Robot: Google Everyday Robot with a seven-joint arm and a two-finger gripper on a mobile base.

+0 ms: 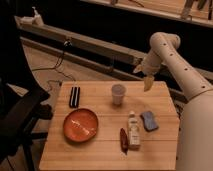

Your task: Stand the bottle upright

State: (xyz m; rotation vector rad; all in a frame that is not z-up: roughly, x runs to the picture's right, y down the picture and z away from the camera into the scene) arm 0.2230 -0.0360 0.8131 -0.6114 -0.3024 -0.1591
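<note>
The white plastic bottle lies flat on the light wooden table, lower right of centre, just beside a blue rectangular sponge. The gripper hangs at upper right, well apart from it; its opening cannot be determined.
</note>
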